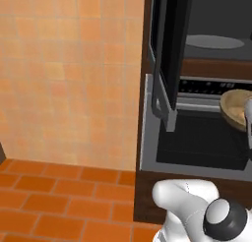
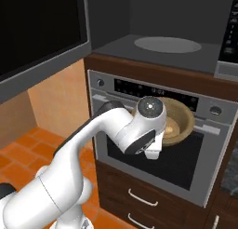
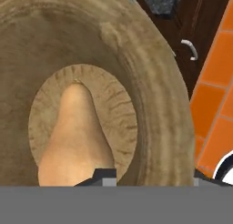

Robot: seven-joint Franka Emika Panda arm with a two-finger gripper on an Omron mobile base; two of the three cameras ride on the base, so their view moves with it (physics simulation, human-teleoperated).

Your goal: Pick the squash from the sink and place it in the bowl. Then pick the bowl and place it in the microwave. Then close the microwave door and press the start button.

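Note:
The tan wooden bowl [image 3: 150, 82] hangs in the air in front of the oven, just below the microwave [image 2: 167, 18]. The orange-tan squash [image 3: 75, 136] lies on the bowl's floor. My gripper [image 3: 152, 175] is shut on the bowl's rim, one fingertip [image 3: 104, 175] inside and the other outside. From the base, the bowl [image 2: 179, 123] shows past my wrist, and also at the right edge [image 1: 235, 105]. The microwave door [image 1: 170, 44] stands swung open to the left, and the dark cavity with its round turntable [image 2: 167, 44] is bare. The sink is out of view.
The steel oven [image 2: 153, 163] with its bar handle [image 2: 209, 128] sits directly under the microwave. The microwave's control panel [image 2: 230, 32] is at the far right. Drawers [image 2: 139, 195] lie below the oven. Orange floor tiles [image 1: 59, 196] spread to the left.

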